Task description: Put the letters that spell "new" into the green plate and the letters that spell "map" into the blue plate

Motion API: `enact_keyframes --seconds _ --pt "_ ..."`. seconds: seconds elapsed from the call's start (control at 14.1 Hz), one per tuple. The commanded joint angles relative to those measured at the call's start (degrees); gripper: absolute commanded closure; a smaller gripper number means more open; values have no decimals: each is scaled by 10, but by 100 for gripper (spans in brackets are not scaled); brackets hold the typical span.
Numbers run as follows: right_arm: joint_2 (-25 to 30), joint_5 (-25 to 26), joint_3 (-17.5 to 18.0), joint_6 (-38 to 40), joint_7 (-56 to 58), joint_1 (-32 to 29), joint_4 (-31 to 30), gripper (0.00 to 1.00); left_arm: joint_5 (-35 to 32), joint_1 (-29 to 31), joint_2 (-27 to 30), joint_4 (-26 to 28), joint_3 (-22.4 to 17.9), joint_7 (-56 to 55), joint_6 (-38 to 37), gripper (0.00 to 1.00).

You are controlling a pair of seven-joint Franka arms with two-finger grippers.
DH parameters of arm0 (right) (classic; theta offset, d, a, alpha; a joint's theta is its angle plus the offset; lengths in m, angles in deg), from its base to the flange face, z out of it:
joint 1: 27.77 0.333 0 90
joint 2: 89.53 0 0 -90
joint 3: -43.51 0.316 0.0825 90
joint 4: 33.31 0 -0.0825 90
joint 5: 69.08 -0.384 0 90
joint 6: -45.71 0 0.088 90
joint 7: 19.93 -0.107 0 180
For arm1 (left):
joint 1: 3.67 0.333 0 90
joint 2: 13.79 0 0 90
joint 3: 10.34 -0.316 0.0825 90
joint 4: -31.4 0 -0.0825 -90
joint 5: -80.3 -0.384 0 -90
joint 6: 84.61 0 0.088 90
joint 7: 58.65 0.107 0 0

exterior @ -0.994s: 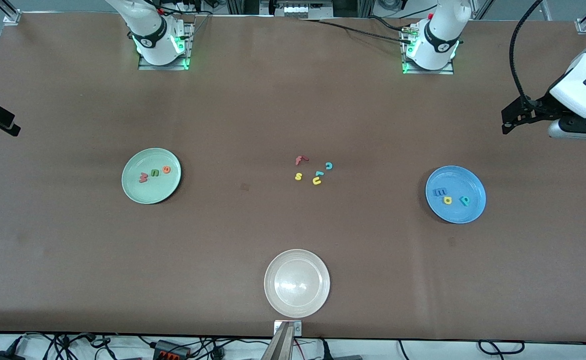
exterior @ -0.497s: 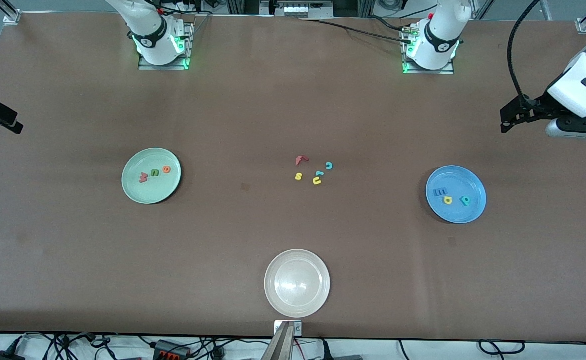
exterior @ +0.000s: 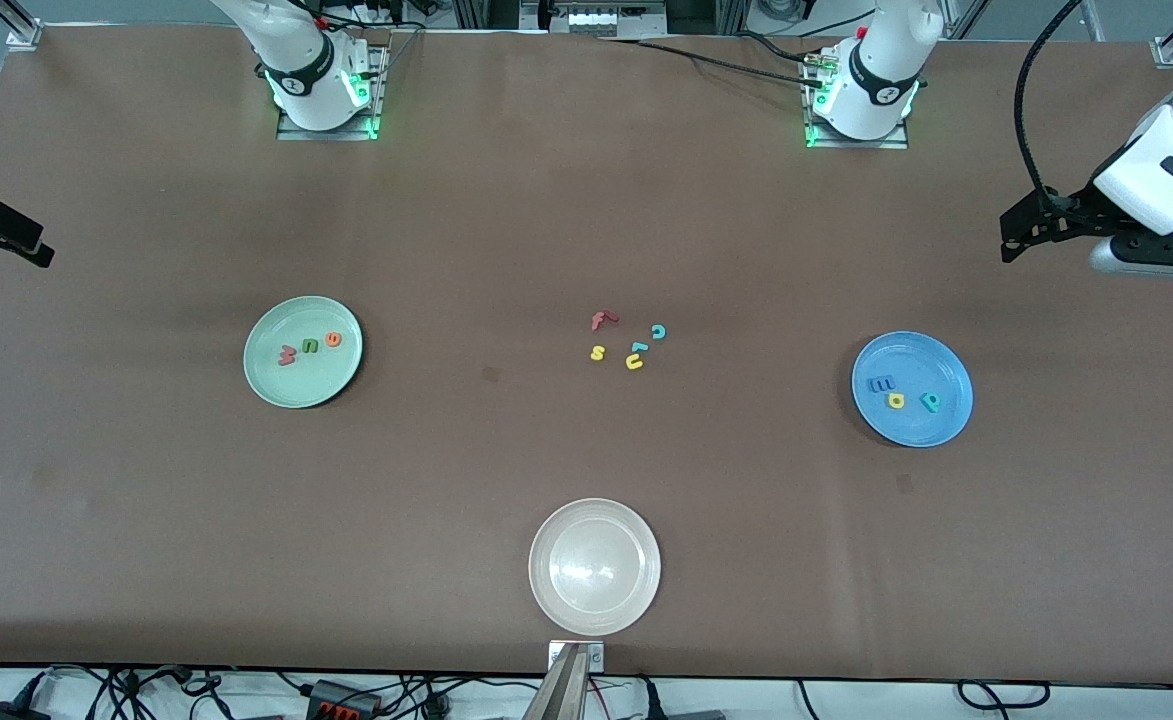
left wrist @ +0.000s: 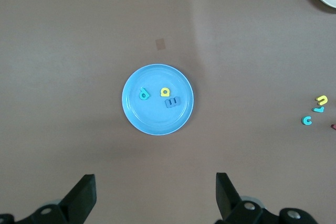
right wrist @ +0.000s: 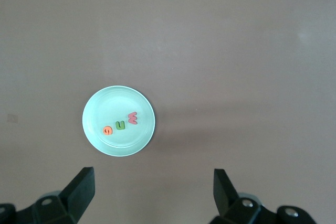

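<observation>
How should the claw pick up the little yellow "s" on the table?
Probably straight down from above: the tiny yellow foam "s" lies flat on the brown table, so pinch its two outer edges. It sits apart from the red foam "f", leaving room for the fingers.

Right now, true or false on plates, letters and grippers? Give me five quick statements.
1. The green plate holds three letters, the green n, orange e and red w. True.
2. The blue plate holds only two letters. False: the blue m, yellow a and teal p all lie in it.
3. The beige plate has a letter in it. False: it holds none.
4. Spare letters, including the red f and yellow s, lie on the table between the green and blue plates. True.
5. The left gripper grips a letter. False: it is open above the blue plate, and the right gripper is open above the green plate.
</observation>
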Motion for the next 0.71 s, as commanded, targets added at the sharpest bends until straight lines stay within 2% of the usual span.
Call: enact_keyframes --seconds 0.0,0.64 --pt "13 7 2 -4 -7 0 -15 0 9 2 2 -11 1 8 -13 0" --pt "13 7 2 -1 -6 0 -20 0 9 2 2 -11 2 7 -13 0"
